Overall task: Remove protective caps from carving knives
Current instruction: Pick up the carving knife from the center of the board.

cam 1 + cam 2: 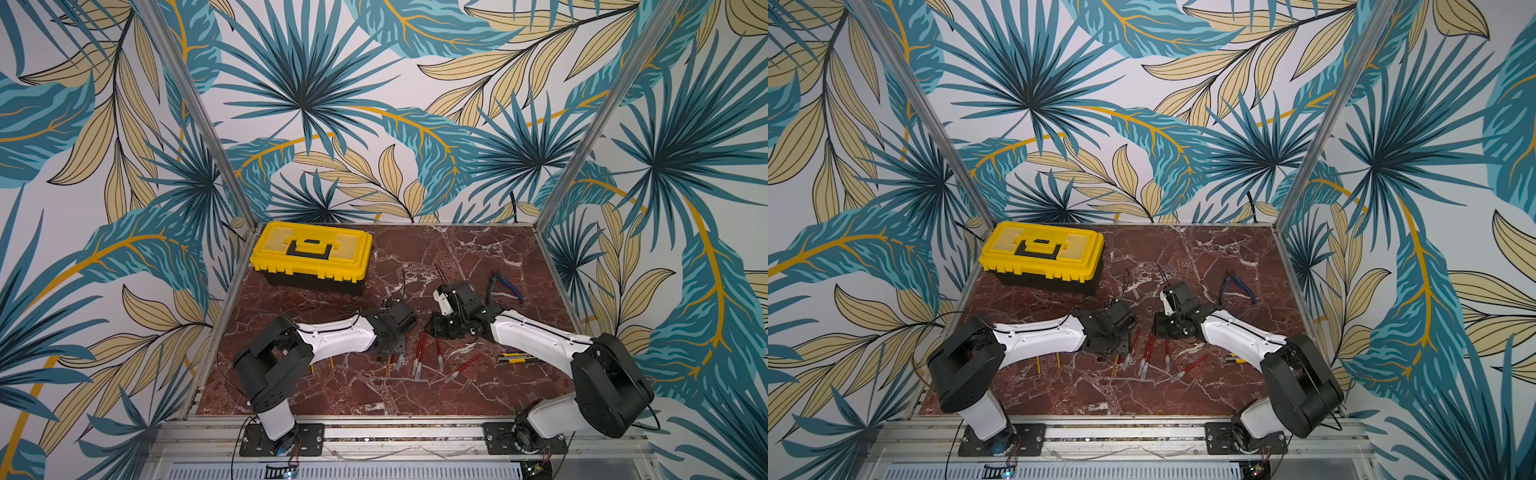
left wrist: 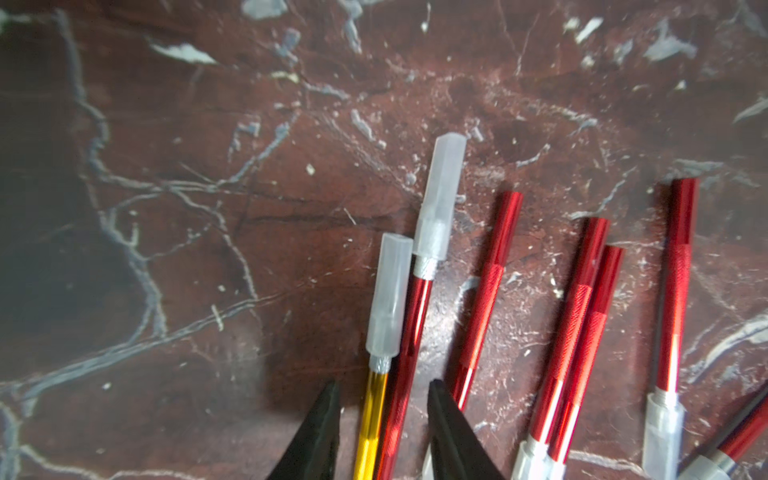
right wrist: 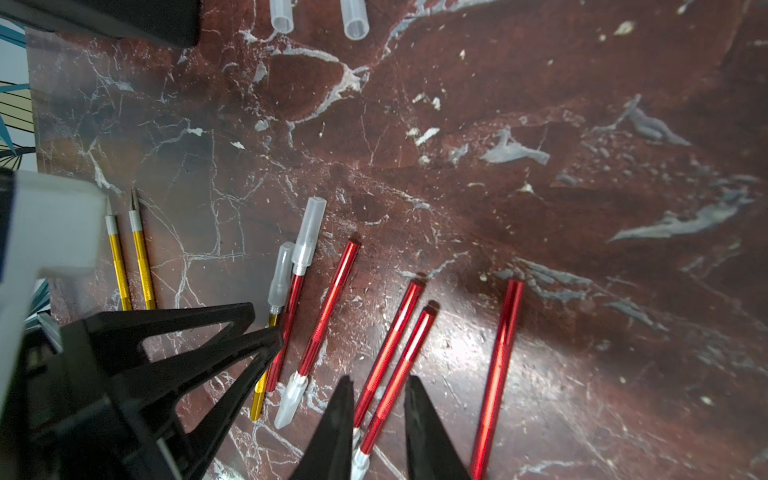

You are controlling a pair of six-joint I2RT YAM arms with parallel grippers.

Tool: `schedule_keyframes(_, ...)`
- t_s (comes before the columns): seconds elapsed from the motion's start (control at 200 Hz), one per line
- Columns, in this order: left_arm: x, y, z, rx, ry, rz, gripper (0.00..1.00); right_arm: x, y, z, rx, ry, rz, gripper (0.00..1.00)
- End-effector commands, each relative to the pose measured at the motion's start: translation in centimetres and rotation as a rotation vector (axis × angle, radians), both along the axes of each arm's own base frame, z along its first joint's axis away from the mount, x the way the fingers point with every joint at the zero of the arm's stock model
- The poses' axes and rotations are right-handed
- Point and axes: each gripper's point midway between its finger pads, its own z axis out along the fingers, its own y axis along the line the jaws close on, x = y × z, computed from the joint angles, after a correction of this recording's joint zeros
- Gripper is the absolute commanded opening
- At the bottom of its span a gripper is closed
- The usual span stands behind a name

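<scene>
Left claw, seen from its wrist camera: two black jaws are held a narrow way apart, astride a yellow-handled knife and a red-handled knife laid side by side on the red marble bench. A sliver of bench is seen between each jaw and the handles. A translucent cap is fitted on each: the yellow knife's cap and, just past it, the red knife's cap. Right claw, from its own wrist camera, is parted just as narrowly and is set astride a pair of red knives lying flat and close together, their capped ends turned toward the wrist. Near the left arm two bare yellow knives are shown with grey metal tips uncovered, and two loose caps are seen lying farther off. In both top views the knives are fanned across the front middle of the bench between the two arms. A yellow toolbox is placed at the far left corner, blue-handled pliers toward the far right, and a yellow-and-black utility knife beside the right arm
</scene>
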Motion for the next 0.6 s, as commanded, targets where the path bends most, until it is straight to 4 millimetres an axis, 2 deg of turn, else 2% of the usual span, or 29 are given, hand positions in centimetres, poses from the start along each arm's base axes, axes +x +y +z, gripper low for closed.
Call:
schedule_keyframes(0.0,0.1,0.5,0.8,0.011,-0.019,0.012,0.34,-0.3,-0.1,-0.5,0.002,0.017,0.001,0.25)
schedule_keyframes(0.155,0.0,1.2,0.3,0.028,-0.013,0.03,0.27,-0.2,-0.2,-0.2,-0.005,0.01,0.006,0.25)
schedule_keyframes(0.596,-0.1,1.3,-1.3,0.059,0.02,0.03,0.27,-0.2,-0.1,-0.7,-0.002,0.02,0.003,0.25)
